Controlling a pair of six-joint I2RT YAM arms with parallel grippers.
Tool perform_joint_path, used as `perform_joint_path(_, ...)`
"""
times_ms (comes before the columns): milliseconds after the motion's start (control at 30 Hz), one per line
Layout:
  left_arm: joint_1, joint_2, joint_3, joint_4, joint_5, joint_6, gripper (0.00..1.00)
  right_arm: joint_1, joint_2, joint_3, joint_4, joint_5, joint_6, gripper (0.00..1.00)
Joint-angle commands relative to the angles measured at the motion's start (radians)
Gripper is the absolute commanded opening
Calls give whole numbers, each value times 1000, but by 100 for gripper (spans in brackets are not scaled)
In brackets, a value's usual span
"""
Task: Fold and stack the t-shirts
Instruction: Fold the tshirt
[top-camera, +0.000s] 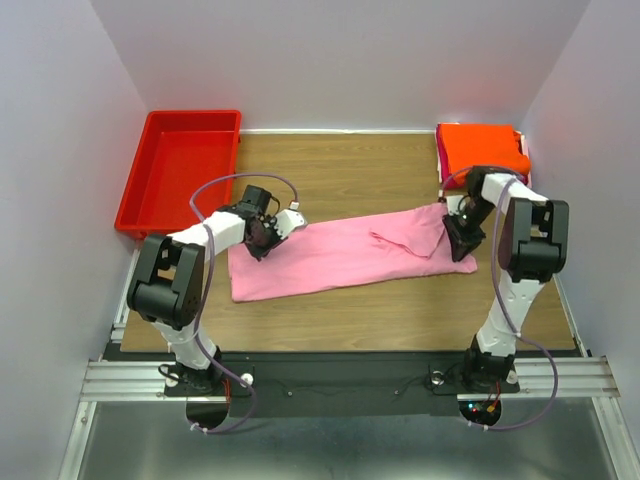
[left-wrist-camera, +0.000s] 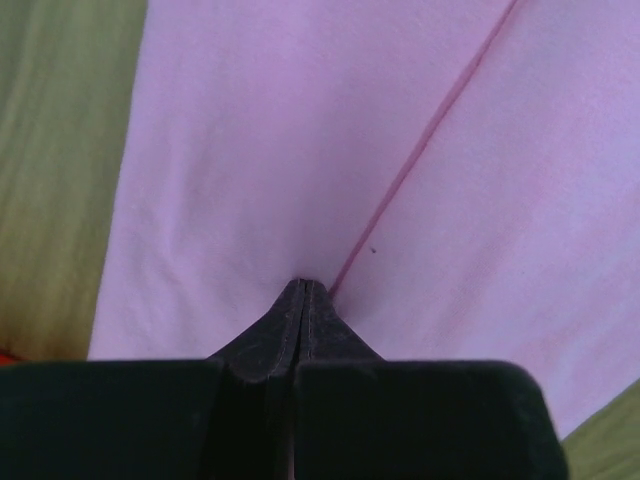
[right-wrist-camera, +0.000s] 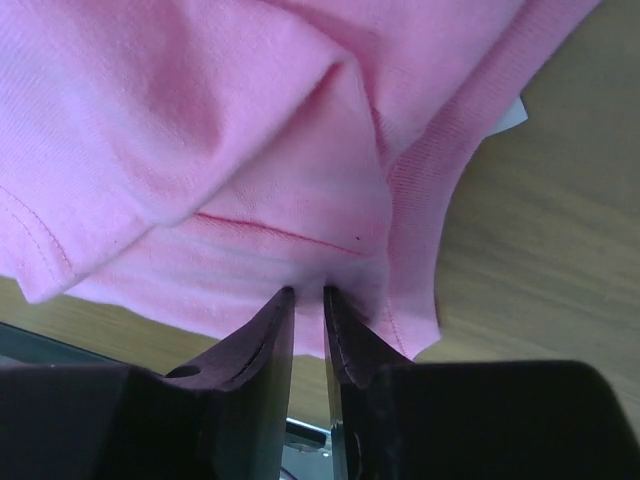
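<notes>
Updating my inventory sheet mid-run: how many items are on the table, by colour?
Light pink t-shirt: 1
Orange t-shirt, folded: 1
Darker pink-red cloth, just an edge under the orange: 1
Red tray: 1
Total: 4

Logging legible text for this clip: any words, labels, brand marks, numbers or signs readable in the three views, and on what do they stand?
None can be read.
Pink t-shirt: plain; a small white tag peeks out at its edge in the right wrist view, with no print showing.
Orange t-shirt: plain.
Red tray: no marking visible.
Arms: no legible lettering.
</notes>
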Motion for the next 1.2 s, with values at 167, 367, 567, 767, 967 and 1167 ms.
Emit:
perform_joint_path(167,20,-44,-183,-225,-77,26,0,121,346,455,105,150,-39,23)
perform_joint_path(367,53,-83,-203,-276,-45,50,0,163,594,929,104,182,-65,25)
perform_joint_path(567,55,-156,-61,-308,122,55,0,189,516,1016,105,48,3,36)
perform_joint_path(767,56,-137,74,-227,224,0,0,187,251,722,170,-89,125,41)
perform_joint_path(967,55,-19,139,-163,222,-11,0,197,217,594,194,-141,192,37)
perform_joint_path(1167,53,24,146,-159,178,-25,0,240,260,565,233,-121,248,24)
